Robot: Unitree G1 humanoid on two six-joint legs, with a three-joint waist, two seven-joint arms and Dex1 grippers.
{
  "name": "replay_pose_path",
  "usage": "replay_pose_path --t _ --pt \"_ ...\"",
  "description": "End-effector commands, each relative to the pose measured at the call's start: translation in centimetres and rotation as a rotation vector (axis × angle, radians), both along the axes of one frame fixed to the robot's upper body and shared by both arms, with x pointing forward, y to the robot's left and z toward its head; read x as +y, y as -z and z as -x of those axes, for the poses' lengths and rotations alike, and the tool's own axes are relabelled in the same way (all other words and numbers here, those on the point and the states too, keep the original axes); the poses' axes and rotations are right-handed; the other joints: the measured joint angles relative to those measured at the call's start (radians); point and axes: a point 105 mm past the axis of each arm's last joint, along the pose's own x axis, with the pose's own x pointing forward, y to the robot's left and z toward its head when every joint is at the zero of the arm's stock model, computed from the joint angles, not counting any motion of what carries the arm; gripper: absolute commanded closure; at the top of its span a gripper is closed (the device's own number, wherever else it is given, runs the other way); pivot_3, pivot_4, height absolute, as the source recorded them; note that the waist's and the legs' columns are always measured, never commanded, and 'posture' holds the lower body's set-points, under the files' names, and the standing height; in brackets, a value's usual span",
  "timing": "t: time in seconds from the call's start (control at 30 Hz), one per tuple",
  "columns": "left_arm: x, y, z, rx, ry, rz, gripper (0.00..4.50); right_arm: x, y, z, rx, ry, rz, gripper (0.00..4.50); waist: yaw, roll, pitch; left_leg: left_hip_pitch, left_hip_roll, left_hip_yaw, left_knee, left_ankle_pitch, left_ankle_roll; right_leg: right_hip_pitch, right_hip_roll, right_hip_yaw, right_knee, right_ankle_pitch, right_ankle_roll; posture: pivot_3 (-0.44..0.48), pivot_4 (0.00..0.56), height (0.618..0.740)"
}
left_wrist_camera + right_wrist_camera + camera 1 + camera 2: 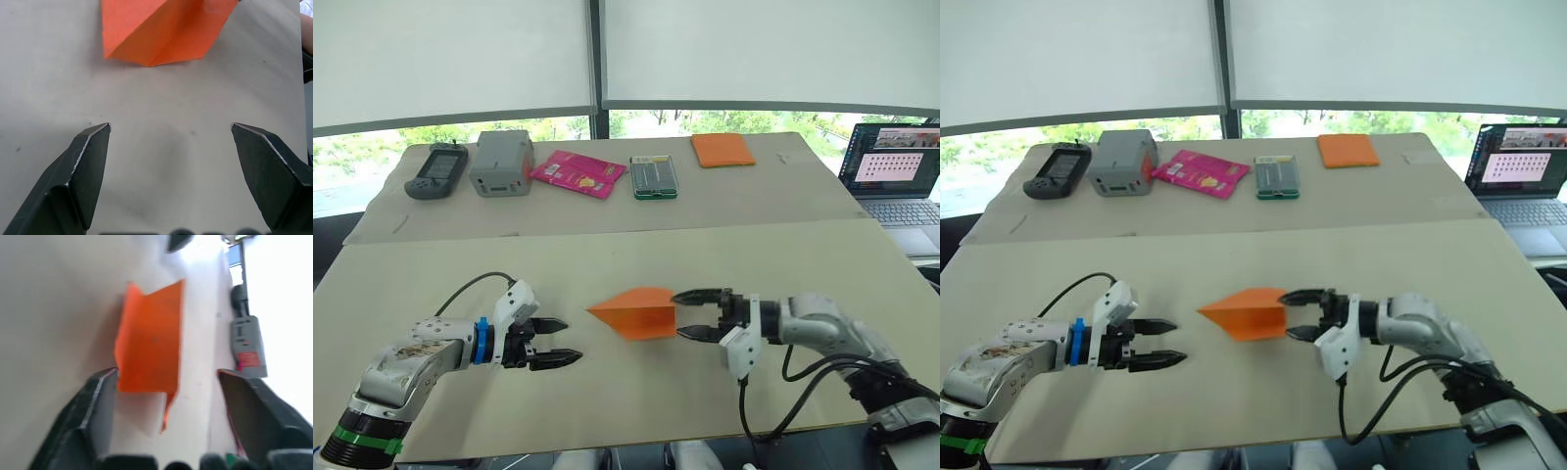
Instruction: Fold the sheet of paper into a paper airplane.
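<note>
the sheet of paper (634, 312), already folded into a pointed orange wedge, lies on the desk (626, 392) directly ahead of the right gripper (689, 314), its wide end between that gripper's two parted fingers and its point aimed away toward the left gripper (560, 342). the right gripper stands open around that wide end; from the right wrist view one finger looks to touch the paper's edge, but no clamping is seen. the left gripper is also open, holding nothing, with the wedge's point just ahead of its fingertips and a strip of bare desk between. judgement on handling: the paper is very light, thin and layered, stiff only along its creases, and likely to slide on the smooth desk or crumple under a hard pinch. one flap stands raised, so the best hold is a gentle pinch on the wide end's layered edge, with the other gripper pressing the point flat. count: one orange wedge, two grippers. beyond both grippers, at the far side, lie one orange pad (723, 149), one pink packet (578, 173), one grey box (501, 163), one handheld device (437, 171), one small green-edged case (654, 176); one laptop (897, 171) sits beyond the right gripper's outer side.
</note>
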Motion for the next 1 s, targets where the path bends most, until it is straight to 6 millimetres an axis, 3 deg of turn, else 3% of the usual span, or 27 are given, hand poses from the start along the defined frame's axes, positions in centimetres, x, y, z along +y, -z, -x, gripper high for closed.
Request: replay_pose_path --t 0.03,0.13,0.17,0.33,0.4,0.5,0.67,0.83,1.0 --pt "-0.5 -0.9 0.0 -0.031 0.031 0.023 0.32 0.1 -2.2 0.1 -0.008 -0.003 -0.058 0.86 0.000 0.000 0.000 0.000 0.000 0.000 0.000 0.000 0.000 0.000 0.000 0.000 0.000 0.000 0.000 0.000 0.150 0.740" --pt "-0.8 -1.4 -0.1 -0.046 0.042 0.052 0.32 0.4 -4.4 -1.1 0.062 0.050 -0.164 0.86 0.000 0.000 0.000 0.000 0.000 0.000 0.000 0.000 0.000 0.000 0.000 0.000 0.000 0.000 0.000 0.000 0.150 0.740" --pt "-0.9 -1.4 -0.1 -0.048 0.043 0.055 0.32 0.4 -4.4 -1.5 0.127 0.074 -0.183 1.10 0.000 0.000 0.000 0.000 0.000 0.000 0.000 0.000 0.000 0.000 0.000 0.000 0.000 0.000 0.000 0.000 0.150 0.740" --pt "-1.0 -1.7 -0.3 -0.062 0.035 0.075 0.32 1.6 -2.9 -3.8 0.458 0.223 -0.216 2.81 0.000 0.000 0.000 0.000 0.002 0.000 0.000 0.000 0.000 0.000 0.000 0.002 -0.001 0.001 -0.001 0.000 0.150 0.740" --pt "-1.1 -1.5 -0.4 -0.072 0.034 0.064 0.32 2.7 -1.2 -3.6 0.594 0.238 -0.150 3.43 0.000 0.000 0.000 -0.001 0.002 0.000 0.000 0.000 0.000 -0.001 0.000 0.003 -0.001 0.001 -0.001 0.000 0.150 0.740" --pt "-1.3 -1.3 -0.4 -0.074 0.032 0.064 0.32 4.0 -0.4 -3.9 0.693 0.258 -0.137 4.48 0.000 0.000 0.000 -0.002 0.002 0.000 0.000 0.000 0.000 -0.002 0.000 0.003 -0.001 0.001 -0.002 0.000 0.150 0.740" --pt "-0.9 -1.2 -0.3 -0.075 0.014 0.059 0.32 4.7 0.9 -3.1 0.788 0.251 -0.099 4.48 0.007 0.000 0.000 -0.004 0.001 -0.001 0.001 0.000 0.000 -0.003 -0.001 0.001 -0.001 0.001 -0.002 0.000 0.150 0.740" --pt "-0.3 -1.1 -0.1 -0.072 -0.005 0.050 0.32 4.9 1.8 -0.4 0.884 0.193 -0.070 4.48 0.008 0.000 0.000 -0.004 0.002 -0.002 0.000 0.000 0.000 -0.004 -0.001 0.000 -0.001 0.001 -0.002 0.000 0.150 0.740" --pt "-0.6 -1.1 -0.3 -0.075 0.002 0.050 0.32 4.8 3.3 0.7 0.925 0.218 -0.071 4.48 0.008 0.000 0.000 -0.005 0.001 -0.002 0.001 0.000 0.000 -0.004 -0.001 0.000 -0.001 0.001 -0.002 0.000 0.150 0.740"
